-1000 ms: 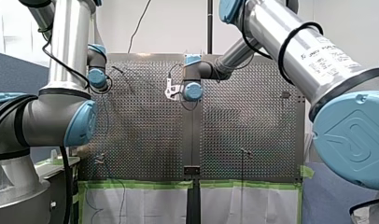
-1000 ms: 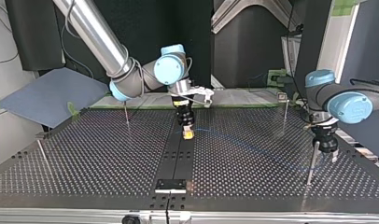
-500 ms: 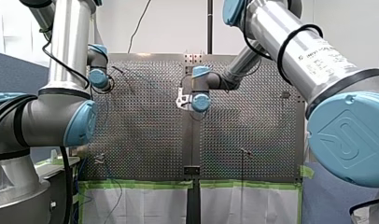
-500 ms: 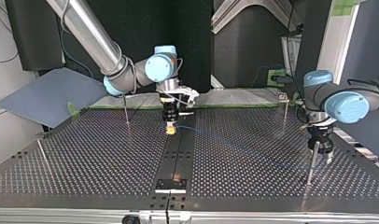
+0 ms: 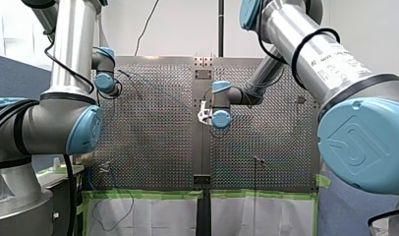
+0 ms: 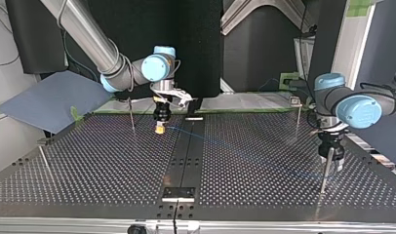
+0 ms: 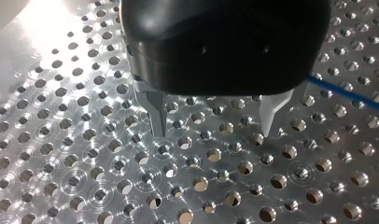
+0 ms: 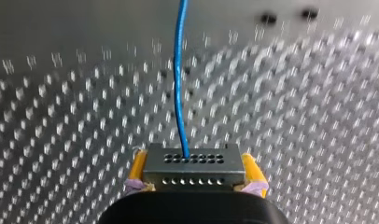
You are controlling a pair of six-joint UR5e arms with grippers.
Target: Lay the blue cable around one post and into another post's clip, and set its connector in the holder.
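In the right wrist view my right gripper (image 8: 193, 179) is shut on a small perforated metal connector (image 8: 193, 167), held between yellow pads (image 8: 137, 169). The blue cable (image 8: 179, 79) leaves the connector and runs straight ahead over the plate. In the top view this gripper (image 6: 159, 128) hangs just above the table near the back, left of the centre strip. From it the cable (image 6: 220, 145) trails towards the view's right. My left gripper (image 7: 213, 128) stands open over bare holes, with the cable (image 7: 346, 95) passing beside one metal finger. In the top view it (image 6: 331, 163) hangs next to a thin post (image 6: 324, 175).
More thin posts stand on the perforated table (image 6: 98, 165): one (image 6: 131, 117) near my right gripper, one (image 6: 297, 117) at the back right with a small head, one (image 6: 45, 163) at the left. A black block (image 6: 178, 193) sits on the centre strip near the front edge.
My right gripper has carried the connector towards the top view's left and further back, drawing the cable with it. My left gripper has barely shifted by its post.
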